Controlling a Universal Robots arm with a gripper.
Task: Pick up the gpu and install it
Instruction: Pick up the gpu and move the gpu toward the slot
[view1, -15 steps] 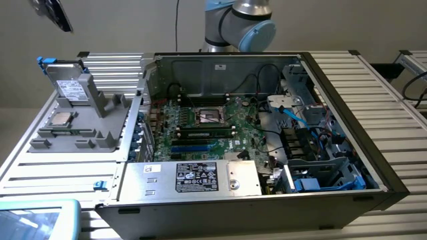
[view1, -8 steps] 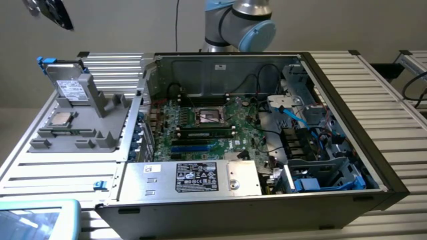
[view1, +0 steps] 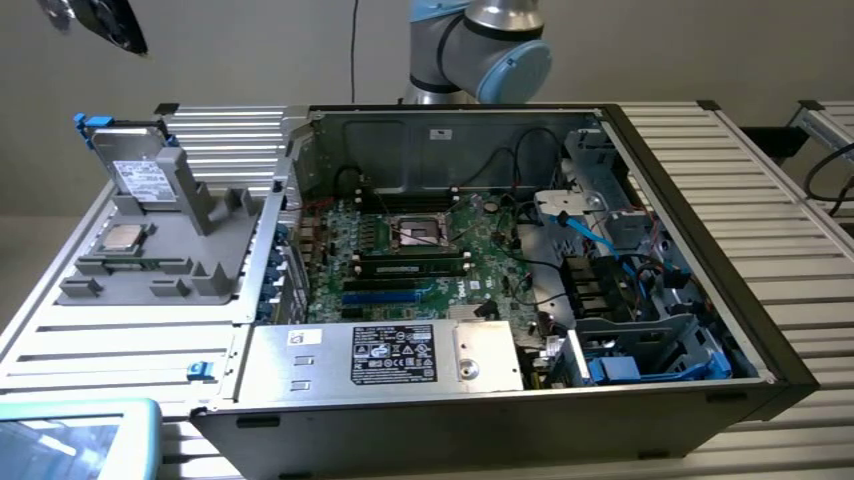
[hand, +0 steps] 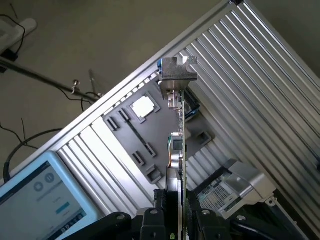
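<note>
The hand (hand: 177, 212) is clamping the gpu (hand: 181, 125) edge-on above the grey fixture (hand: 150, 132) by the tabletop (hand: 240, 95) edge. Pickup seems done; installing is calling for squaring it to a motherboard (view1: 400, 250) slot.

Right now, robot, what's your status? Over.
Hand shut on flat green card with silver metal bracket. Card held over grey plastic tray. Nothing blocking it.

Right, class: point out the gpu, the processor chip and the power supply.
gpu (hand: 178, 75), wrist view, its silver bracket.
processor chip (view1: 123, 237), exterior view, its top face.
power supply (view1: 391, 355), exterior view, its label.
</note>
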